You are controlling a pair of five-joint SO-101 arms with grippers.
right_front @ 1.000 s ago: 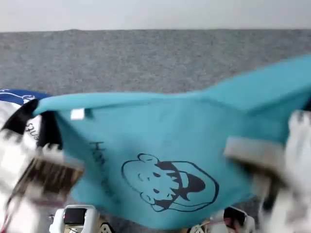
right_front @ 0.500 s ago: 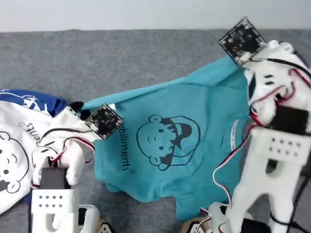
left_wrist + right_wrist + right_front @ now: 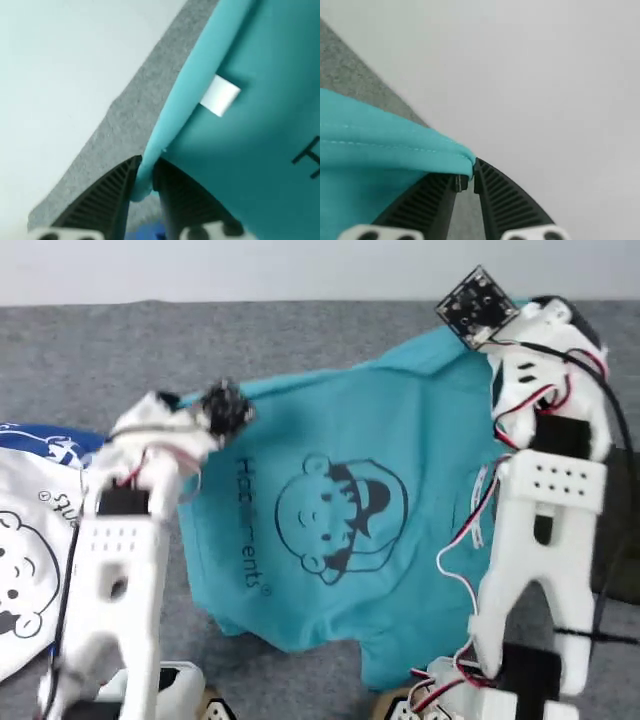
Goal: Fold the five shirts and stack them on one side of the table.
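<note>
A grey felt-like table cover [image 3: 300,350] runs back to a pale plain wall [image 3: 300,265]. On it lies the teal cotton shirt with a dark cartoon face printed on its chest [image 3: 340,510], spread print-up between my two arms.

My left gripper [image 3: 146,167] has its ribbed black fingers closed to a thin slit on a rolled bit of the shirt's far edge. That spot is close to the small white sewn-in label [image 3: 220,95], so I judge it to be the bottom hem end. My right gripper [image 3: 468,175] is pinched just as tight on a stitched corner at the other end of that far edge, with the cloth poking out between its tips.

Gripping two far points at once draws that edge taut and lets the body lie fairly flat. The near side is rumpled, though, and one corner droops toward the arm bases.

On my left side a white printed shirt [image 3: 25,570] lies over a blue shirt [image 3: 50,445], the two touching, and that looks like the stacking side. As I judge it, the teal shirt is only being laid out and is not yet folded. Both pinches must pull evenly or the edge will slump and wrinkle.
</note>
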